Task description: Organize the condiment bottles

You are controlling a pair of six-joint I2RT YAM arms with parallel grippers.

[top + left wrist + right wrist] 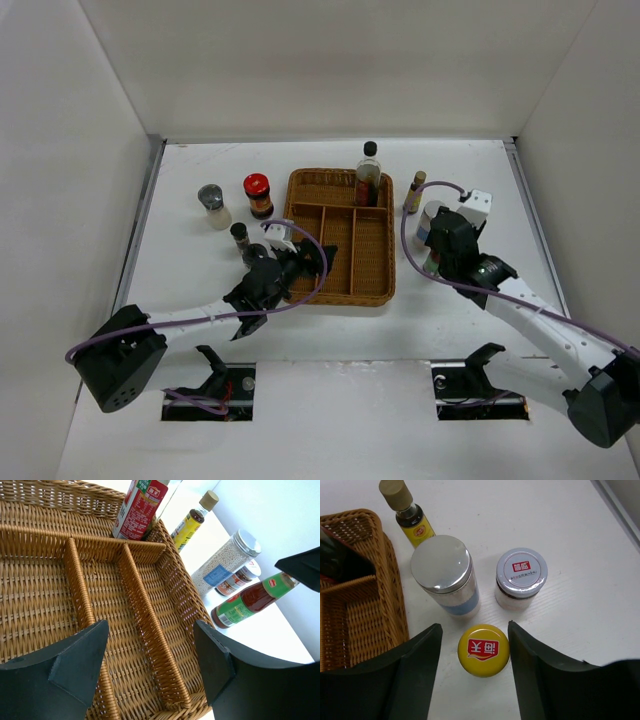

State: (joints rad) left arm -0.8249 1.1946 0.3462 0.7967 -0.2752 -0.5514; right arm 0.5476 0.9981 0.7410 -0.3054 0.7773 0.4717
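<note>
- Top view: the wicker tray point(370, 255) sits mid-table point(200, 320). It holds one condiment bottle, at the right end of its far section: a black-capped clear bottle point(370, 160) with a red label.
- Three stand left of the tray: the left silver-capped shaker point(212, 205), the red-lidded dark jar point(258, 195) and a small dark-capped jar point(240, 234).
- Right of the tray, the tan-capped slim bottle point(414, 192) and the right silver-capped shaker point(431, 217) show. The right gripper point(436, 256) covers what is nearer.
- The left gripper point(315, 262) hangs over the tray's near left part.
- Left wrist view: the left gripper point(150, 630) has its fingers spread and grips nothing; only wicker dividers lie below it. Three long sections run toward the camera.
- The red-labelled bottle point(137, 507) stands upright in the far section.
- Outside the rim stand four: the slim bottle, the shaker of pale grains point(225, 562), a white-lidded jar point(241, 577) and the yellow-capped sauce bottle point(247, 602), its cap hidden here.
- Right wrist view: the right gripper point(475, 630) is parted around the yellow cap point(483, 650). One finger stands clear of it; I cannot tell whether the other touches.
- The shaker point(442, 572) and the white-lidded jar point(521, 575) stand just beyond, apart.
- Count: eight containers, one in the tray, seven on the table.
</note>
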